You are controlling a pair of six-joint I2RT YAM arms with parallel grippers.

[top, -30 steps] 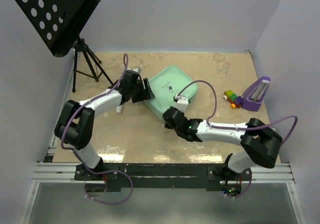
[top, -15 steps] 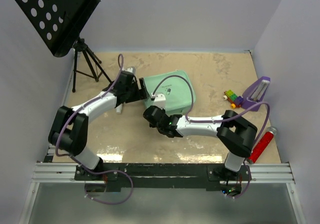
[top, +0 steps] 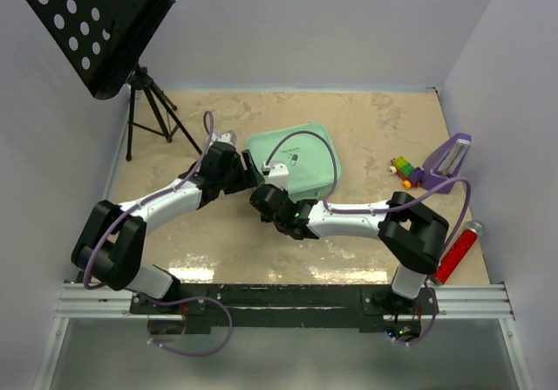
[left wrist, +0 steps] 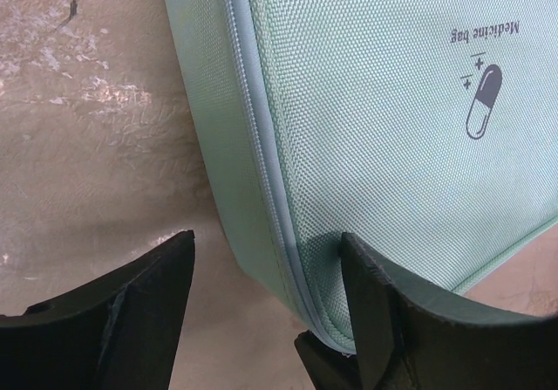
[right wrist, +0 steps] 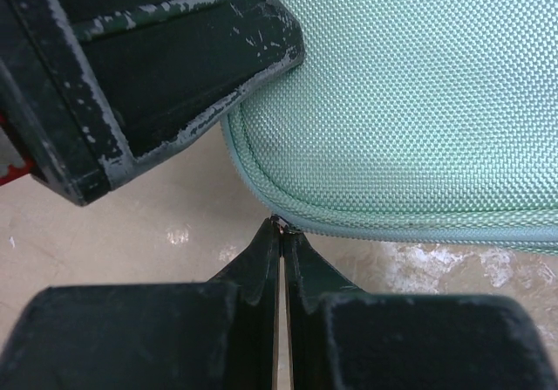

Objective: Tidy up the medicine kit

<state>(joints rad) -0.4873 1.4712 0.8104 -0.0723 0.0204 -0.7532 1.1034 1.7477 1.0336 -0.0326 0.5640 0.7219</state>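
The medicine kit (top: 305, 167) was pale mint green in a fine woven grain, with a slate-blue capsule mark (left wrist: 483, 102) and matching lettering (left wrist: 485, 31). The table (top: 384, 119) was mottled beige with whitish patches. At its far left corner the music stand (top: 87, 23) was black, dotted with round holes. Near the right edge were a purple wedge (top: 447, 163), green, yellow and red toy blocks (top: 402, 167) and a red cylinder (top: 457, 252).

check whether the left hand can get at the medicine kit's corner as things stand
Probably yes. The left hand is open with a corner of the medicine kit between its fingers, nothing blocking. The right hand, shut, sits close at the same corner and may crowd it.
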